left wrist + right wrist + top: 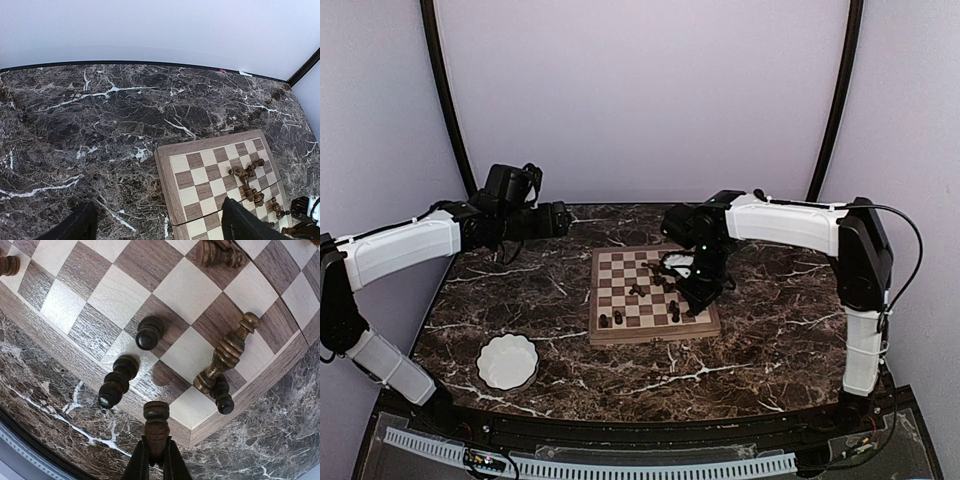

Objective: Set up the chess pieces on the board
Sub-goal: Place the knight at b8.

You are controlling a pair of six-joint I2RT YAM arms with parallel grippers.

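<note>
The board (651,336) lies mid-table with small dark chess pieces (636,290) scattered on it. My right gripper (156,460) hovers over the board's near right corner, shut on a brown chess piece (156,425) held upright. Below it two dark pieces (148,333) (116,381) stand, one on the edge row and one on the second row. A bronze-brown piece (227,351) lies tipped against another dark one (221,396). My left gripper (160,225) hangs open over the marble beside the board's rim (167,170), nothing between its fingers (245,222). Several pieces (247,172) lie toppled on the checks.
A white scalloped bowl (507,361) sits at the near left of the dark marble table (770,340). The table's back edge meets the pale wall (150,30). The right arm (790,222) reaches across from the right side.
</note>
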